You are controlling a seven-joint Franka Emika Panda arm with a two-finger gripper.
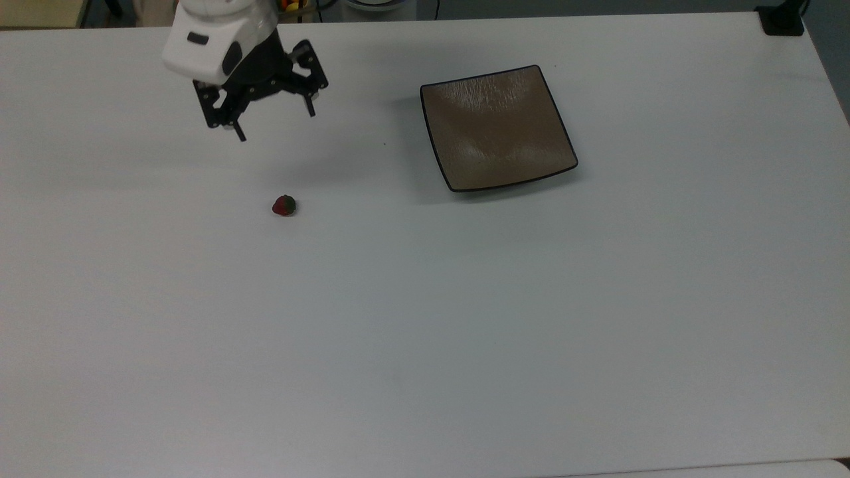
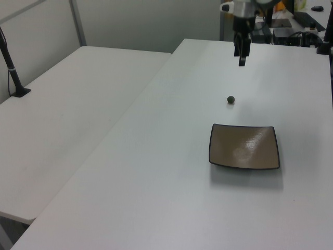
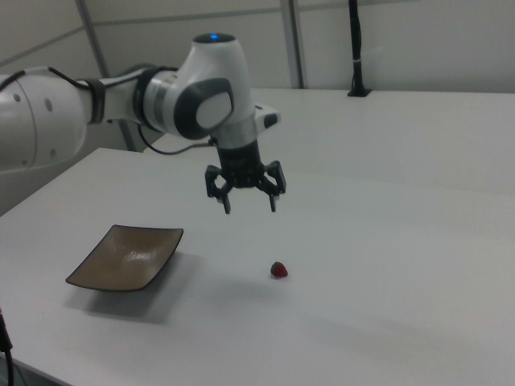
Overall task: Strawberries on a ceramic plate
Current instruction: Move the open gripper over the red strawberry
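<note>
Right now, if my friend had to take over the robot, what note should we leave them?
Gripper: open, empty, up in the air above the table, not over the strawberry.
Strawberry: lying on the bare table, nothing touching it; in the top view it is below the gripper.
Plate: empty, apart from the strawberry, off to the top view's right.
Done: nothing picked up.
Left: go down to the strawberry, grab it, carry it over, put it on the plate.

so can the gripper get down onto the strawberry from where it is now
Probably yes: the gripper hangs open above the table, the strawberry lies alone on bare surface, and the plate sits well aside.
</note>
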